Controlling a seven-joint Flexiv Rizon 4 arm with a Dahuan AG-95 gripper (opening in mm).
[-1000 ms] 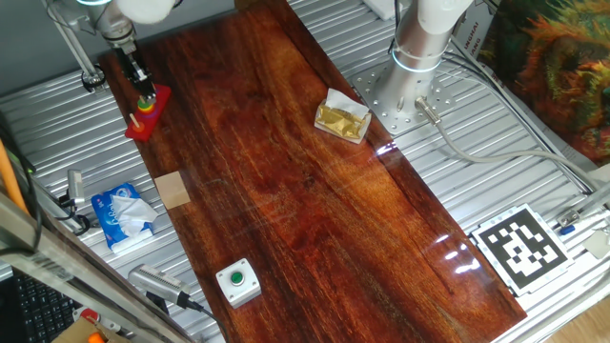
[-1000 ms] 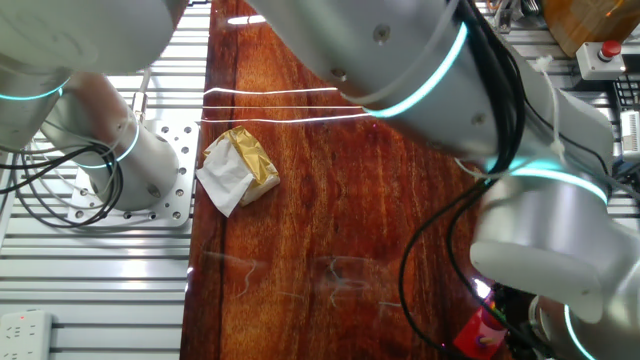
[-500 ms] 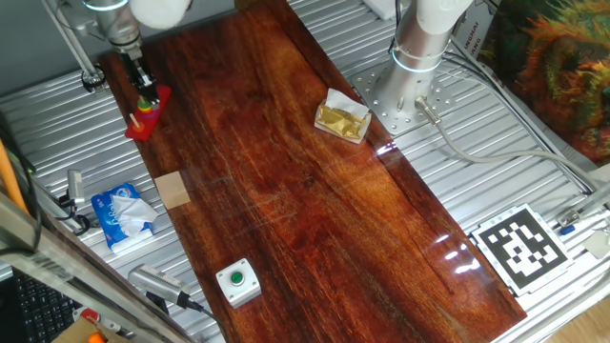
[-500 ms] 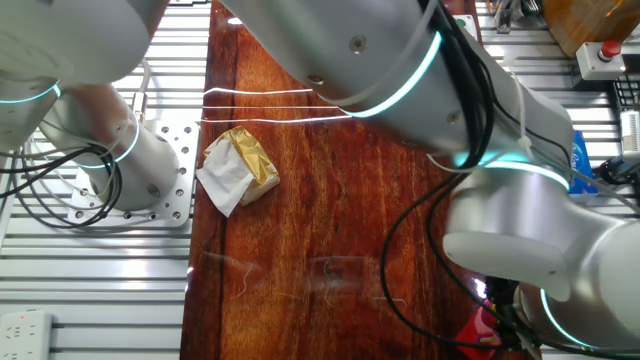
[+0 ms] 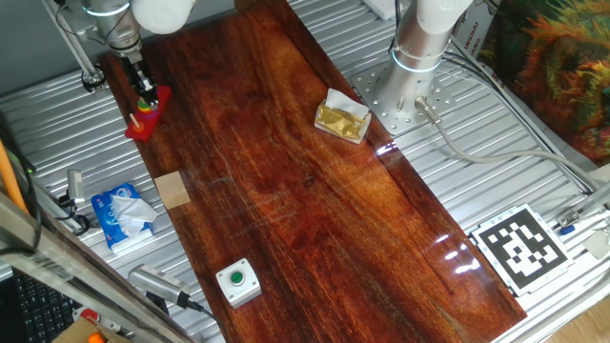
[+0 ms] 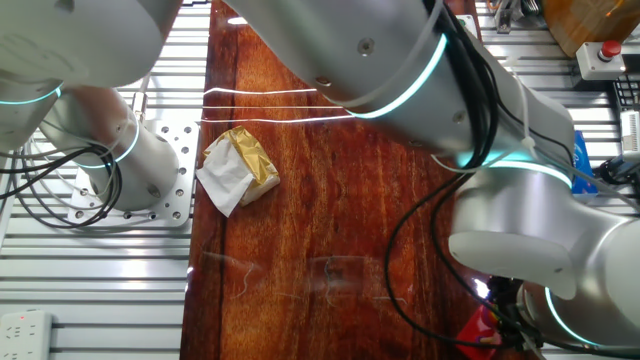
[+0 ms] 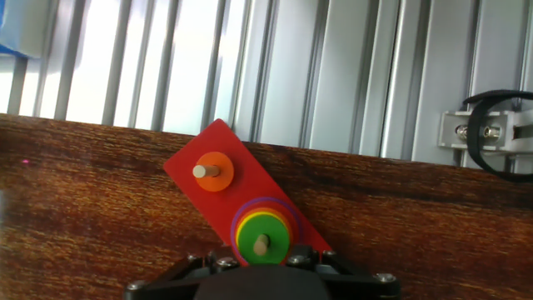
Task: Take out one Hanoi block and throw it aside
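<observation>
The Hanoi block (image 7: 248, 242) is a green ring on top of a stack of yellow, red and purple rings on one peg of a red base (image 7: 190, 156). An orange ring (image 7: 214, 177) sits on the other peg. In the hand view my gripper (image 7: 263, 262) is right over the green ring. Its jaws stand apart on either side of the stack, and the fingertips are hidden. In one fixed view the gripper (image 5: 143, 91) hangs over the red base (image 5: 152, 116) at the table's far left corner. In the other fixed view the arm covers most of the base (image 6: 476, 328).
A crumpled yellow wrapper (image 5: 343, 118) lies near the robot's base (image 5: 419, 48). A wood block (image 5: 172, 189), a blue tissue pack (image 5: 122, 214) and a green button box (image 5: 235, 279) are along the left edge. The ribbed metal surface (image 7: 333, 75) begins just behind the red base.
The arm has shifted slightly over the red base. The green ring stays on its peg.
</observation>
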